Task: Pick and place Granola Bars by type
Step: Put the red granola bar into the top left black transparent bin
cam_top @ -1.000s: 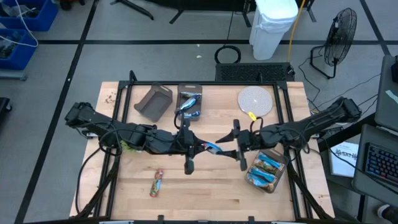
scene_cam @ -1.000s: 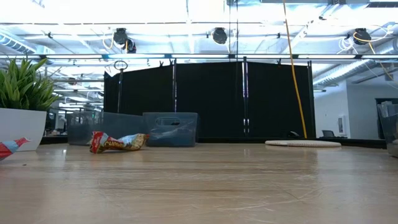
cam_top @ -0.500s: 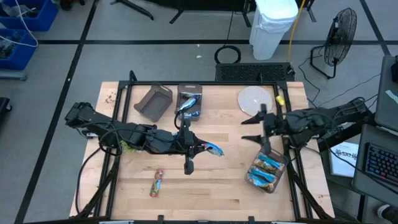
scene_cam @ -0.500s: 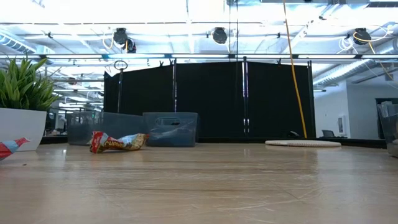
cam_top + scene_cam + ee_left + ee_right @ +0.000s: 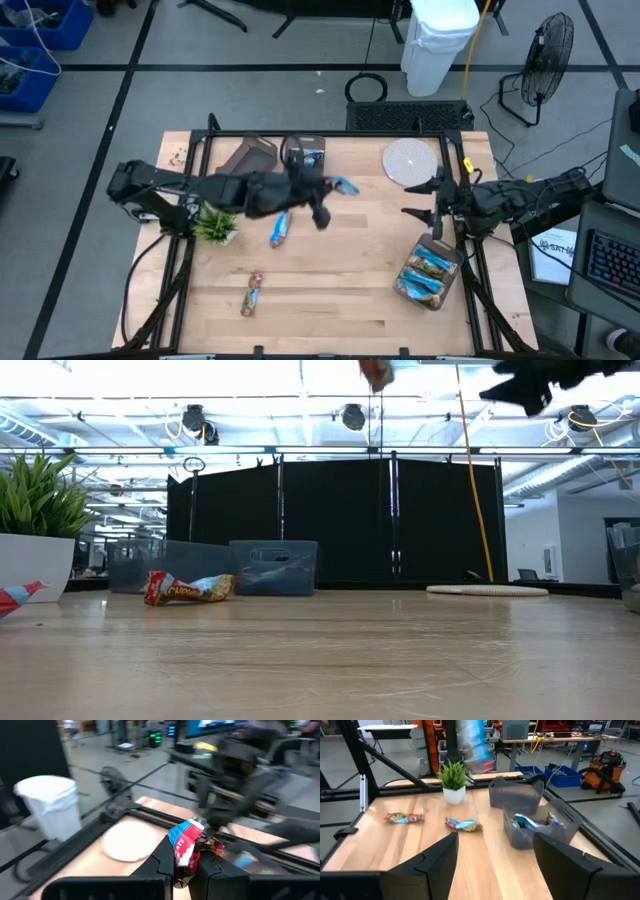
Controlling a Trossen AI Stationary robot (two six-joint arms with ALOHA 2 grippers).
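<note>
The left gripper (image 5: 330,187) has swung up toward the back bins since a second ago, and from above it pinches a blue granola bar (image 5: 344,185), while the left wrist view shows that bar (image 5: 186,845) squeezed between its fingers, and the right gripper (image 5: 492,865) stands spread wide.

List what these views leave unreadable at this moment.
- Held bar: wrapper print blurred by motion, right wrist view.
- Left end effector: its fingers merge with the dark arm, high view.
- Bars in the near bin: count too small, high view.
- Arm: cut off by the top edge, low view.
</note>
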